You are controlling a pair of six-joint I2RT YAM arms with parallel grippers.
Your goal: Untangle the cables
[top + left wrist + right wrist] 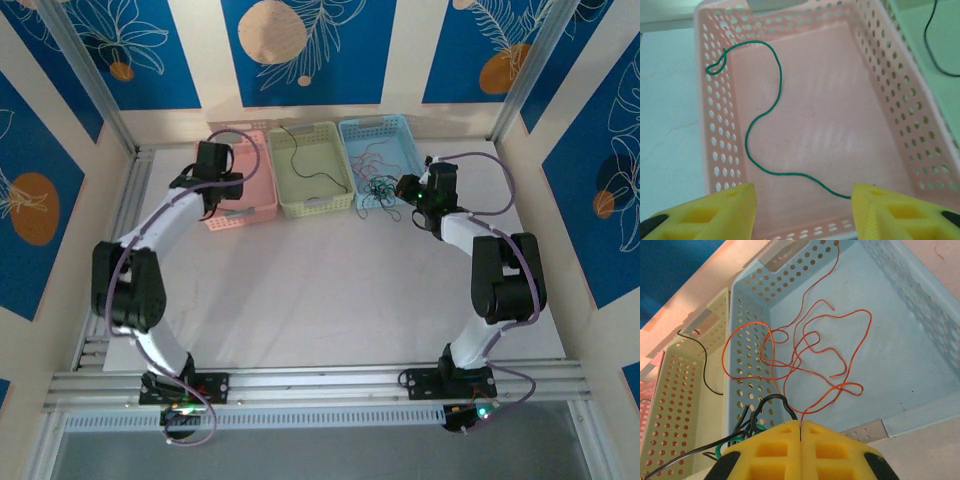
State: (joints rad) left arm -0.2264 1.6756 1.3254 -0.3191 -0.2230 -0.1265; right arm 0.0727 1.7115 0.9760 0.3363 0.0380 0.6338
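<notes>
Cables (380, 188) spill from clamped right gripper (800, 426) into blue basket (900, 365).

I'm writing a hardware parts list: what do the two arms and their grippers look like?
The left arm and right arm have white links, bulky black joint housings and a lavender cable each. The left gripper and right gripper carry blocky yellow fingers with rectangular recesses and black bases.

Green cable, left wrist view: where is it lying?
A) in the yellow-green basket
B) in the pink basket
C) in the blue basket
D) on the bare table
B: the green cable snakes across the floor of the pink basket.
</notes>
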